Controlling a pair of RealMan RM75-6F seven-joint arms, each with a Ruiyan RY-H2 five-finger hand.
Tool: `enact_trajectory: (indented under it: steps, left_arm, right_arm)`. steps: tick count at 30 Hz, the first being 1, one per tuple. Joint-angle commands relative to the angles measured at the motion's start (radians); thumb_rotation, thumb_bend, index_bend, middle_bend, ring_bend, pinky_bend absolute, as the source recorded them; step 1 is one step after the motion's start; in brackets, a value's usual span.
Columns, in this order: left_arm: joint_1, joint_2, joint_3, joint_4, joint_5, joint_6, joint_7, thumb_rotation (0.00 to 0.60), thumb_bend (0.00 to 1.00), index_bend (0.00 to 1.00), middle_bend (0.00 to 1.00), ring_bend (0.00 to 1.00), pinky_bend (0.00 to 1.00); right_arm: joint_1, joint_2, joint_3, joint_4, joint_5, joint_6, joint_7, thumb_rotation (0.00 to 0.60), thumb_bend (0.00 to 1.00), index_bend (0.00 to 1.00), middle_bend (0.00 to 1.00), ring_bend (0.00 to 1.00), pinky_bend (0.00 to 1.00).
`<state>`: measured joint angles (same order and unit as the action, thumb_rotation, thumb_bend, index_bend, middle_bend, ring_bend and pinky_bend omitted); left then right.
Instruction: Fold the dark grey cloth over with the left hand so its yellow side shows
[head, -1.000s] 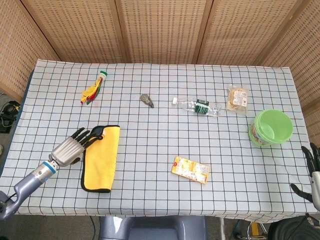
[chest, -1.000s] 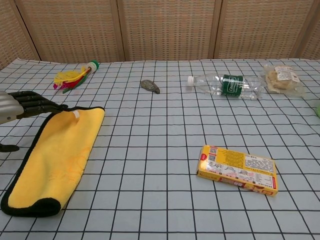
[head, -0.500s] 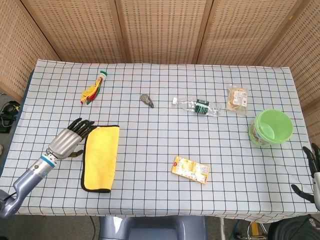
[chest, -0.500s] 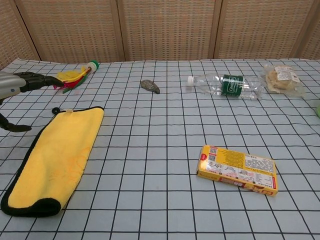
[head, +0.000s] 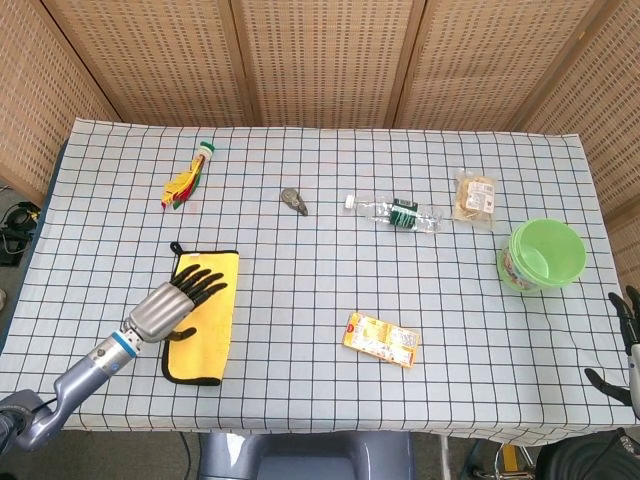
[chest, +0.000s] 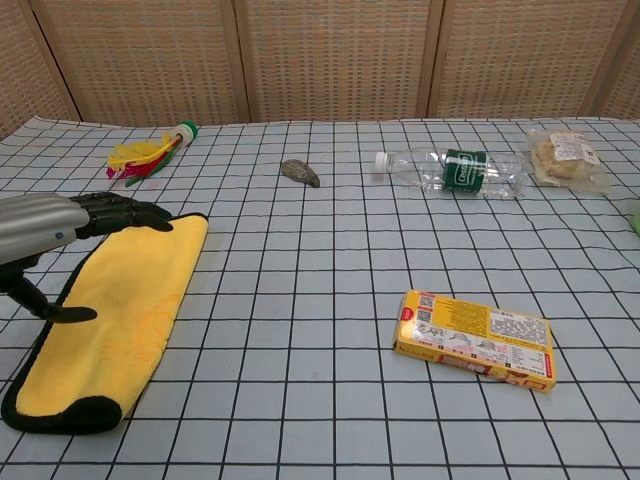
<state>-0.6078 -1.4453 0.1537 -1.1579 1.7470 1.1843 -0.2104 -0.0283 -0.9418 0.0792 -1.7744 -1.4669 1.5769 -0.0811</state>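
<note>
The cloth (head: 205, 335) lies flat near the table's front left, yellow side up with a dark grey edge; the chest view shows the cloth (chest: 120, 310) at lower left. My left hand (head: 178, 305) hovers over its left part, fingers spread and pointing toward the far end, holding nothing. The chest view has the left hand (chest: 60, 225) above the cloth's far left part, thumb hanging down. My right hand (head: 625, 345) shows only at the right border of the head view, off the table's front right corner, fingers apart and empty.
A shuttlecock-like toy (head: 186, 180), a small grey object (head: 294, 201), a plastic bottle (head: 395, 212) and a snack bag (head: 475, 197) lie across the far half. A green bowl (head: 545, 255) stands at right. A yellow box (head: 381, 339) lies near the front middle.
My left hand came away from the cloth's far corner, drew back to the left, then moved right over the cloth. The cloth stays flat, yellow side up.
</note>
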Motion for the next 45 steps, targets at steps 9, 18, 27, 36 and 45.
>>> enact_trajectory:
  steps: [9, 18, 27, 36, 45]
  left_arm:
    - [0.063, 0.032, 0.069, -0.018, 0.053, 0.071, -0.010, 0.600, 0.27, 0.28, 0.00, 0.00, 0.00]
    - [0.115, 0.032, 0.109, 0.022, 0.068, 0.103, -0.038, 0.600, 0.32, 0.43, 0.00, 0.00, 0.00]
    - [0.162, -0.002, 0.141, 0.095, 0.082, 0.107, -0.068, 0.600, 0.39, 0.48, 0.00, 0.00, 0.00]
    - [0.169, -0.033, 0.145, 0.131, 0.101, 0.105, -0.067, 0.600, 0.39, 0.48, 0.00, 0.00, 0.00]
    - [0.177, -0.033, 0.149, 0.145, 0.110, 0.113, -0.073, 0.600, 0.39, 0.48, 0.00, 0.00, 0.00]
  right_arm:
    - [-0.001, 0.001, -0.002, -0.001, -0.007, 0.002, 0.000, 0.600, 0.00, 0.00, 0.00, 0.00, 0.00]
    - [-0.002, 0.002, -0.004, -0.005, -0.012, 0.003, 0.001, 0.600, 0.00, 0.00, 0.00, 0.00, 0.00]
    - [-0.004, 0.005, -0.006, -0.006, -0.017, 0.006, 0.011, 0.600, 0.00, 0.00, 0.00, 0.00, 0.00]
    - [-0.005, 0.008, -0.007, -0.006, -0.020, 0.008, 0.017, 0.600, 0.00, 0.00, 0.00, 0.00, 0.00]
    - [-0.005, 0.010, -0.008, -0.006, -0.020, 0.006, 0.023, 0.600, 0.00, 0.00, 0.00, 0.00, 0.00]
